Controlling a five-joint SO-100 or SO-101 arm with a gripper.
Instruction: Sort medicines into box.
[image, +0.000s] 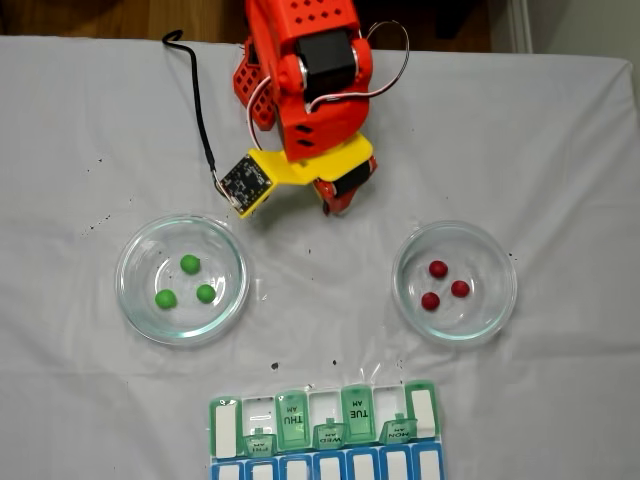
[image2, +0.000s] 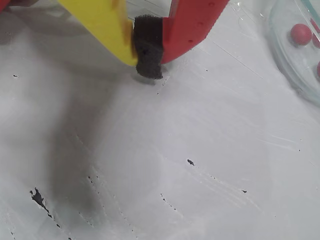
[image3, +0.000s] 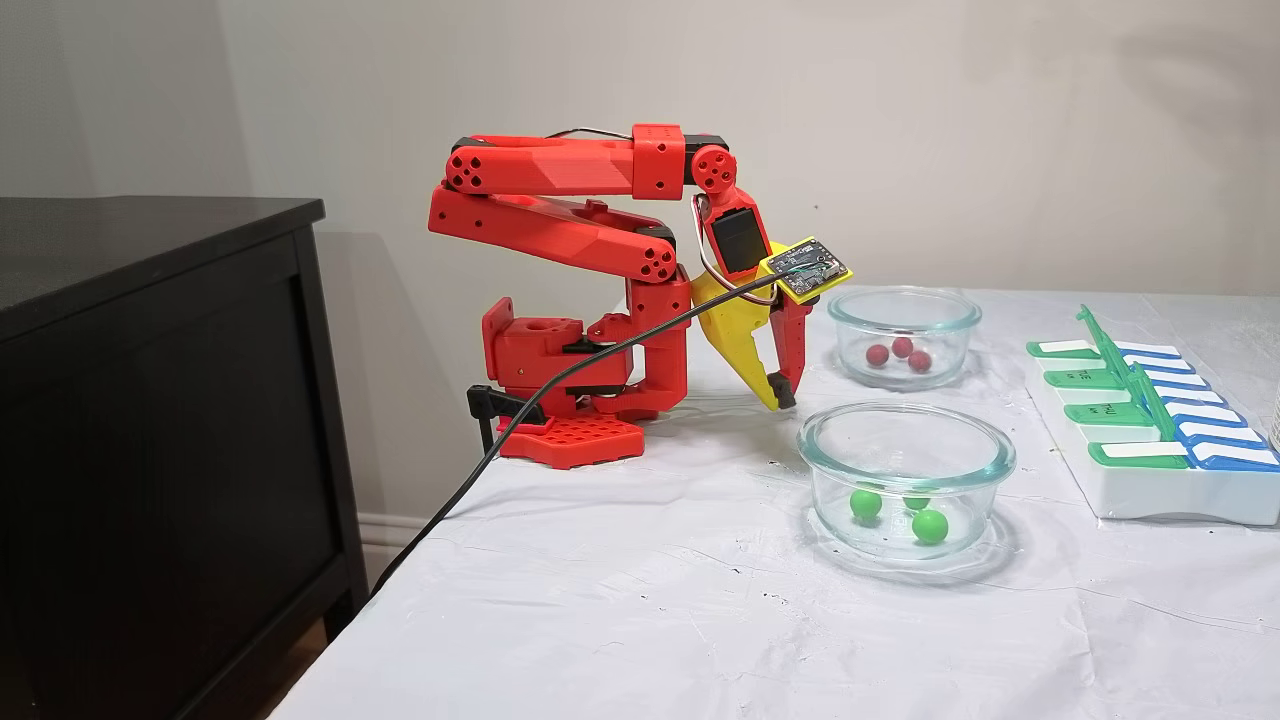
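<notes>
White cloth covers the table (image: 90, 130), and the red arm is folded low with its gripper (image2: 148, 62) pressed together on nothing, the tip (a dark foam pad sits between the yellow and red fingers) just above the cloth between the two glass dishes. Three green balls (image: 183, 282) lie in the left dish (image: 132, 300) of the top-down fixed view and three red balls (image: 442, 283) in the right dish (image: 500, 310). Nearer the front edge in that view lies the pill box (image: 322, 428) with some green lids raised, well apart from the gripper.
</notes>
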